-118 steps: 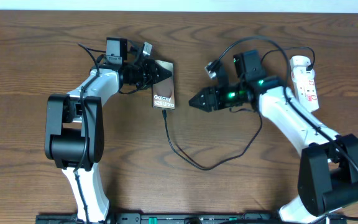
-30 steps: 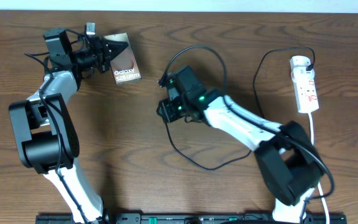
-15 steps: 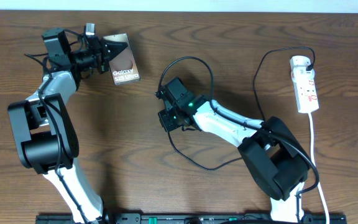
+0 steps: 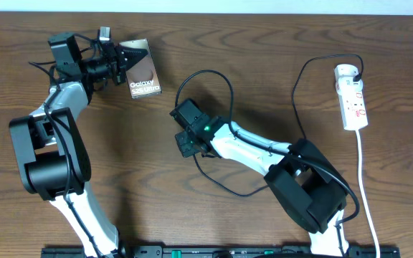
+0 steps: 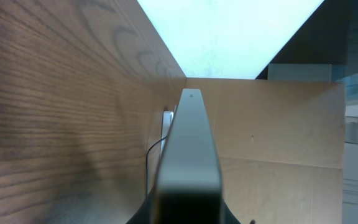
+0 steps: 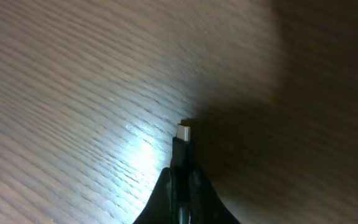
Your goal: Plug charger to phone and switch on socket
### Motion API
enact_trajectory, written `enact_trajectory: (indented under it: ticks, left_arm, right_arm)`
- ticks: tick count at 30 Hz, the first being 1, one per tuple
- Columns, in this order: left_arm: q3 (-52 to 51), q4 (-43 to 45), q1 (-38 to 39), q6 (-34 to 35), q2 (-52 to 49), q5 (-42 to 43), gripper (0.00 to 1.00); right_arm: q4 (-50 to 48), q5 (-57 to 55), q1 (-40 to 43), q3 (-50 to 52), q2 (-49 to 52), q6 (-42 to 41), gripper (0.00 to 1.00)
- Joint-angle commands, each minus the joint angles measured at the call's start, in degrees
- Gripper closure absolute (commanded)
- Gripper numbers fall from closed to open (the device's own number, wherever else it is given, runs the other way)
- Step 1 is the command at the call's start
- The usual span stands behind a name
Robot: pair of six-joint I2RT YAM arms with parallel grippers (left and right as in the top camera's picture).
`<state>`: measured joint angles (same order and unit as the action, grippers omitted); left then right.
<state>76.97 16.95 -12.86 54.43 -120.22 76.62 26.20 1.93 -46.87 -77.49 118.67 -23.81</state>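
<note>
Your right gripper has slid a little further left and toward the near edge since half a second ago, while the left gripper and the phone have stayed put. You have the phone pinched by one edge at the far left of the table (the left wrist view shows it edge-on between the jaws). Your right gripper is clamped on the charger just behind its connector tip, which pokes out over bare wood, well apart from the phone. The socket lies at the far right.
</note>
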Motion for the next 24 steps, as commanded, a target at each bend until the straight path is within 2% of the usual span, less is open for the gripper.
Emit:
enact_trajectory:
  ticks: [1, 3, 7, 12, 17, 24]
  left_arm:
    - [0.7, 0.5, -0.3, 1.0, 0.4, 2.8, 0.93]
    - [0.7, 0.5, -0.3, 1.0, 0.4, 3.0, 0.93]
    - [0.7, 0.5, -0.3, 1.0, 0.4, 4.0, 0.93]
    - [0.7, 0.6, -0.2, 1.0, 0.4, 5.9, 0.93]
    - [0.7, 2.8, 0.8, 1.0, 0.4, 6.8, 0.93]
    - [0.7, 7.5, 3.0, 0.9, 0.4, 6.7, 0.93]
  right_arm:
    - [3.9, 0.7, 2.7, -2.2, 1.7, -1.8, 0.99]
    - [4.7, 5.2, 4.4, -3.7, 0.1, -1.0, 0.99]
    - [0.1, 25.9, 7.8, -4.0, -5.1, 9.7, 0.99]
    - [-2.9, 43.0, 10.6, -4.0, -9.7, 14.6, 0.99]
    - [-5.8, 51.6, 11.8, -4.0, -10.4, 14.4, 0.99]
    - [-9.0, 52.2, 11.6, -3.9, -10.3, 10.5, 0.99]
